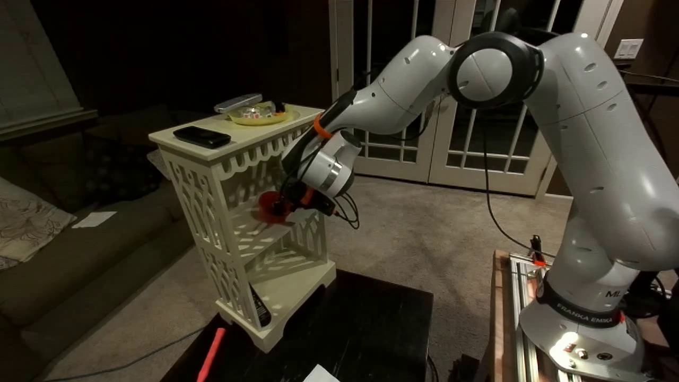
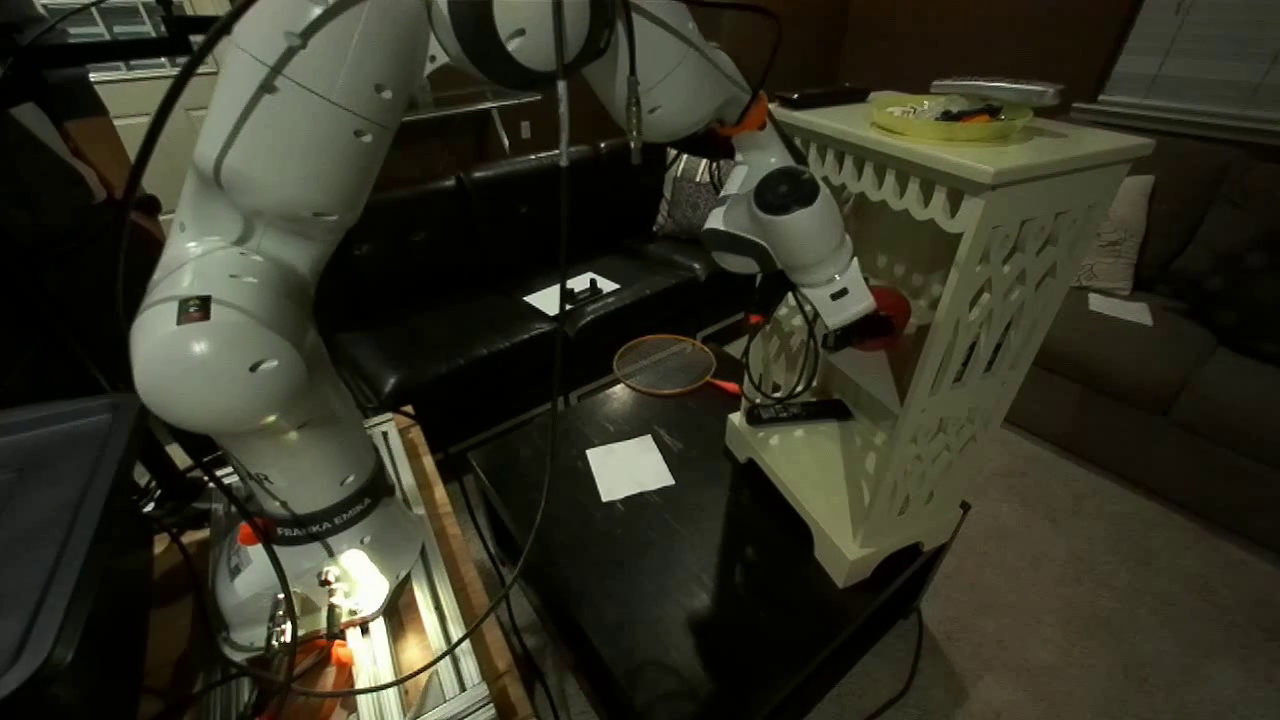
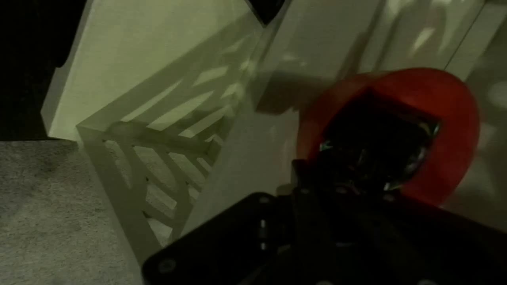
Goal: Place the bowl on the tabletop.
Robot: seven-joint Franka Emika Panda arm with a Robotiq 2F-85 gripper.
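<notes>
Unhelpfully, the claw (image 3: 362, 154) partly hides the bowl (image 3: 453, 130); it's pinching it, though.

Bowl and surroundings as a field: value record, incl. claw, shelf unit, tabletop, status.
bowl: red, at the upper level of the shelf unit
claw: at the bowl; gripping it
shelf unit: cream; yellow tray on top, remote inside at the bottom
tabletop: black; bears shelf unit, white sheet, racket
status: bowl not yet on tabletop
</notes>
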